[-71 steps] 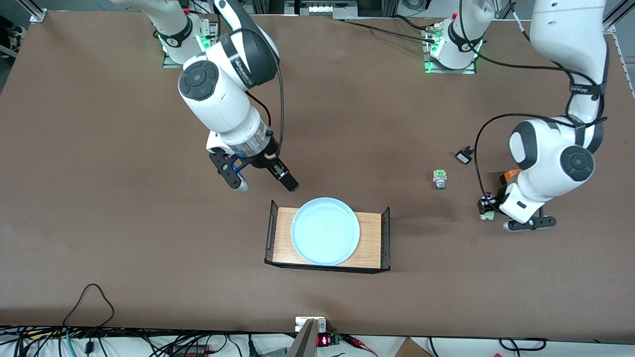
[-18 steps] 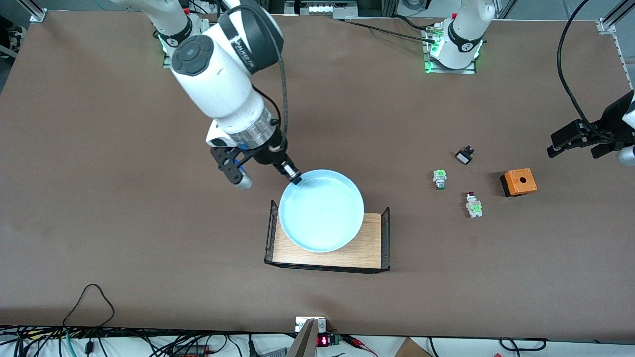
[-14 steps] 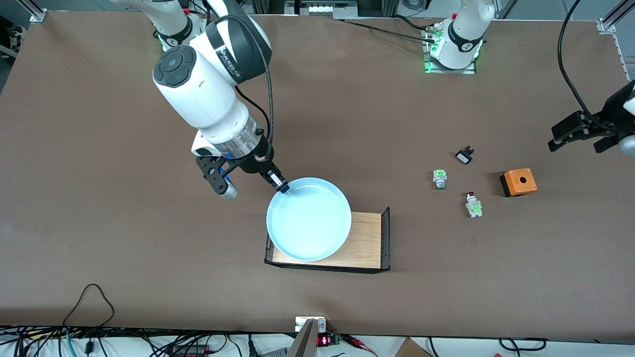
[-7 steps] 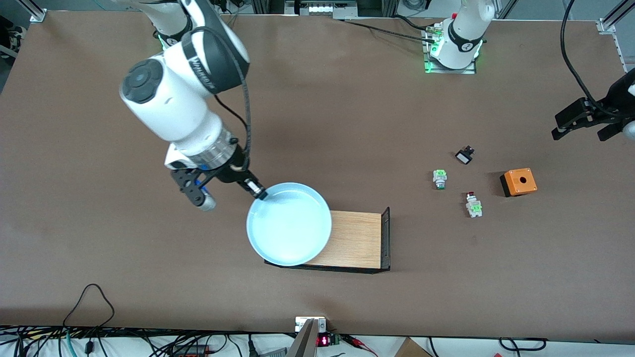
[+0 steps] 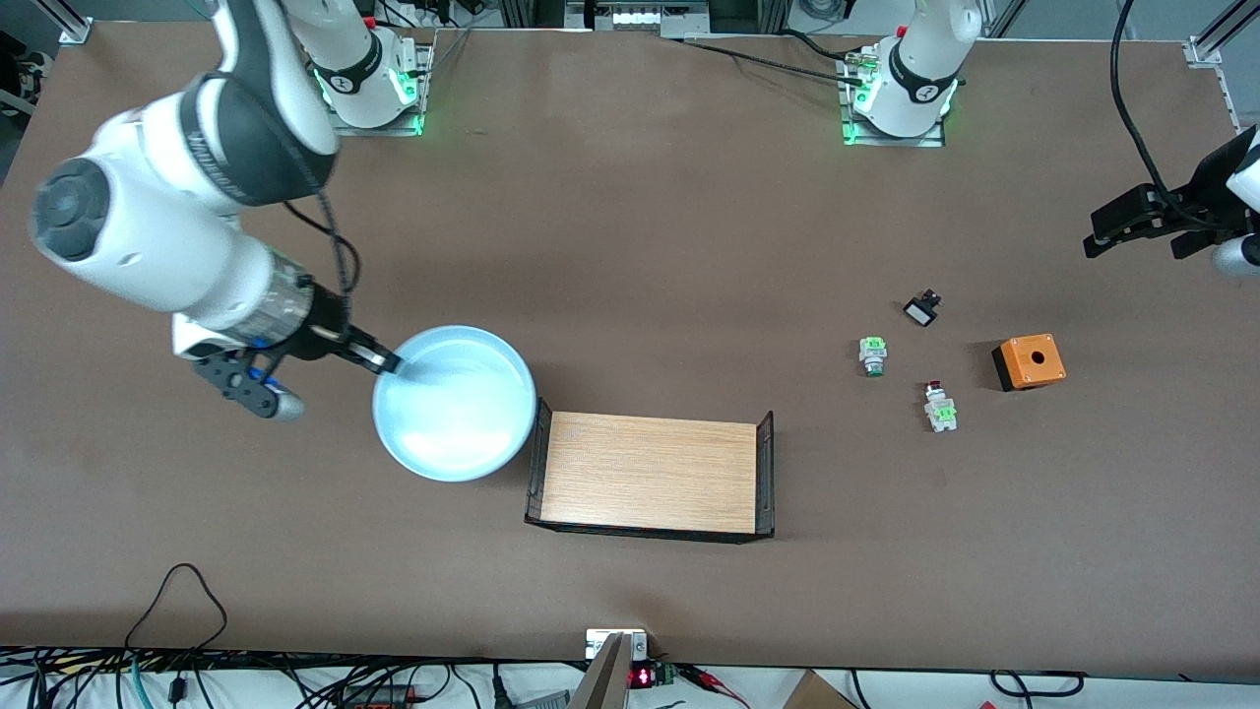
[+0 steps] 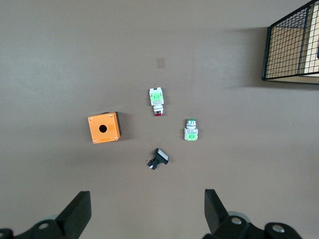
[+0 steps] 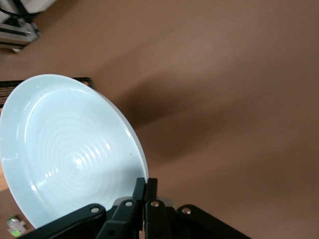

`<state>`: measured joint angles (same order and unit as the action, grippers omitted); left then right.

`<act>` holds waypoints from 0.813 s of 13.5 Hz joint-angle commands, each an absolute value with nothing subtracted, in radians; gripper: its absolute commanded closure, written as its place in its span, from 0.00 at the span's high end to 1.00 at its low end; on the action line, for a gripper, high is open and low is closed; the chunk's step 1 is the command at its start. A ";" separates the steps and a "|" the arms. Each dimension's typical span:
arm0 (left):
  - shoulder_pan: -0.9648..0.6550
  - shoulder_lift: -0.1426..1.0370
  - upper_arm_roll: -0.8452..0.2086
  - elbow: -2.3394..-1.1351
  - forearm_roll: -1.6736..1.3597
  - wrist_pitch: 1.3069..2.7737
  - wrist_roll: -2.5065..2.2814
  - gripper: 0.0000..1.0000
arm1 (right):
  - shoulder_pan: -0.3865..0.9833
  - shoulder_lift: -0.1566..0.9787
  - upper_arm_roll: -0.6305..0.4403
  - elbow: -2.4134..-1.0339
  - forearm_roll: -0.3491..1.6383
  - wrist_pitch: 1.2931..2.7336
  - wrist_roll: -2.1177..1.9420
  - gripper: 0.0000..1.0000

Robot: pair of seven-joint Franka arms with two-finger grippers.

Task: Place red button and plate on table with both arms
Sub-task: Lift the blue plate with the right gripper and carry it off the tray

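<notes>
The plate [image 5: 454, 403], round pale blue with concentric rings, is pinched at its rim by the right tool [image 5: 386, 363].

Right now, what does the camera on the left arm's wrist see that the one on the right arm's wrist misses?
Only the left wrist view shows the orange box, the red button, the small black-and-white switch and the open left gripper. Only the right wrist view shows the plate, pinched at its rim by the shut right gripper. Both show the brown table and a bit of the tray's black mesh end.
</notes>
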<state>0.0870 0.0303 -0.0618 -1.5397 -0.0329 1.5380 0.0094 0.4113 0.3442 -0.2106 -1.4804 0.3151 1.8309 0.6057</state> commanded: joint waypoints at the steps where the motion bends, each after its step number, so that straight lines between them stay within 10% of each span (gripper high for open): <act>1: 0.092 0.035 -0.067 -1.520 -0.003 1.520 0.018 1.00 | 0.329 0.264 -0.195 -1.597 0.296 1.781 0.453 0.00; 11: 0.089 0.037 -0.077 -1.502 -0.006 1.482 0.008 1.00 | 0.130 0.213 -0.193 -1.854 0.098 1.794 -0.051 0.00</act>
<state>0.0867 0.0303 -0.0686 -1.5312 -0.0327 1.5055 0.0086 0.1507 0.2666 -0.2114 -1.7521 0.1207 1.7382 -0.0113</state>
